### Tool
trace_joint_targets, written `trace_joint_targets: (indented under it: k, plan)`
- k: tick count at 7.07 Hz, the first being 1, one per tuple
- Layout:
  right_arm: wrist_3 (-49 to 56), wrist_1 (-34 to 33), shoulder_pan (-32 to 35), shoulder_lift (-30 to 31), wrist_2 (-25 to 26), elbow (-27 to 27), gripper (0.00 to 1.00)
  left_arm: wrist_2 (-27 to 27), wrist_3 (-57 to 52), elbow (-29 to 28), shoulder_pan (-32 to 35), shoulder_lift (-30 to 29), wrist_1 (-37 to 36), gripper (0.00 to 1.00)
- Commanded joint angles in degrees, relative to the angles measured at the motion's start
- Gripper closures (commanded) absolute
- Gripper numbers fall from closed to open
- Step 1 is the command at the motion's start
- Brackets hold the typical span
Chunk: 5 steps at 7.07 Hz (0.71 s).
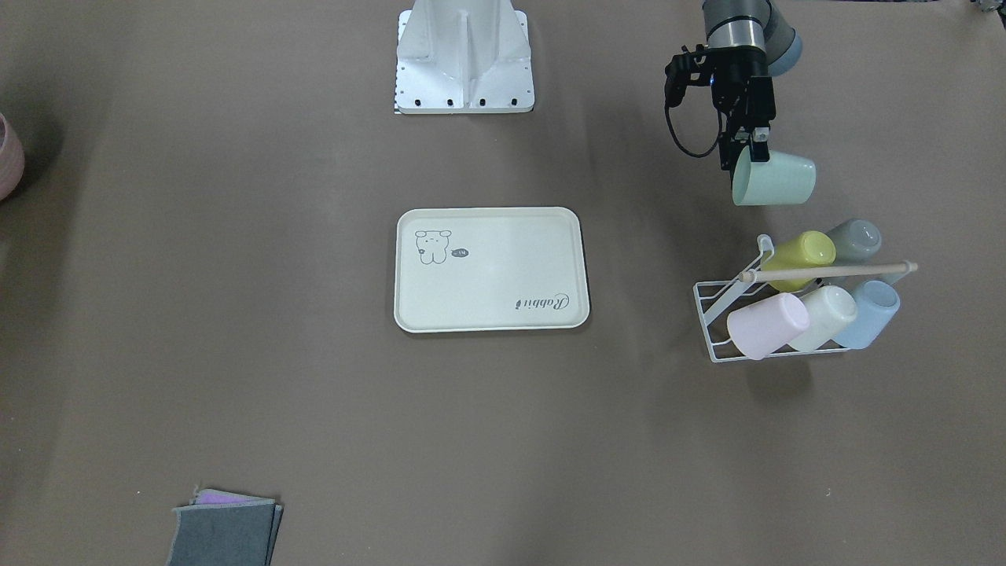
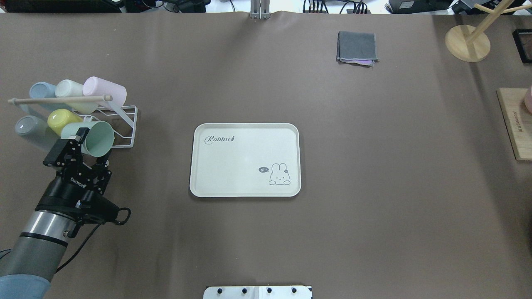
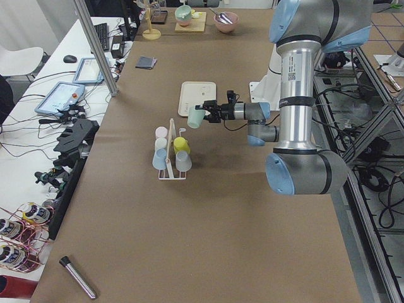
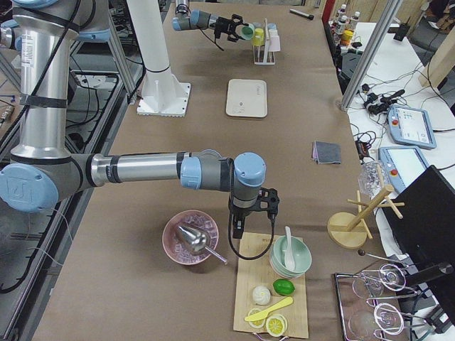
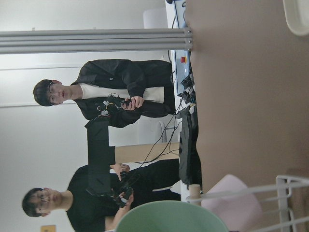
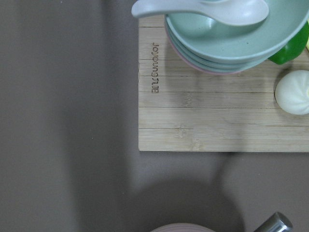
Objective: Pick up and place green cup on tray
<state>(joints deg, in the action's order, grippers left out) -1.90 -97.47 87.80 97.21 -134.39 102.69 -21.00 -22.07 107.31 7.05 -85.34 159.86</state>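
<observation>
1. One green cup (image 1: 778, 179) is clamped by its rim in the left gripper (image 1: 752, 151) and held sideways above the table, just beside the cup rack (image 1: 711, 314).
2. The tray (image 1: 503, 275) is seen mid-table, well apart from the cup.
3. The right gripper (image 4: 243, 224) is seen by a wooden board (image 4: 249, 284); its opening cannot be told.

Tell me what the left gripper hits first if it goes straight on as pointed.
Probably the cup rack: the left gripper, holding the green cup, points toward its wooden handle and pink cup. Height is unclear, so it might pass just above them.
</observation>
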Motion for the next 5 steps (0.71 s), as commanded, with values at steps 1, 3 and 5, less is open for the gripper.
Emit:
trace_joint_targets:
  k: [1,3,5]
  plan:
    - [-0.1,0.0,0.0,0.0,0.0,0.1,0.00,-3.1,11.3,-0.2,-0.5,-0.7,0.0,0.25]
    - [-0.2,0.0,0.0,0.0,0.0,0.1,0.00,-5.6,11.3,0.3,-0.5,-3.2,-0.2,0.27]
    - [-0.2,0.0,0.0,0.0,-0.1,0.1,0.00,-6.3,11.2,-0.3,-0.5,-7.8,-0.4,0.27]
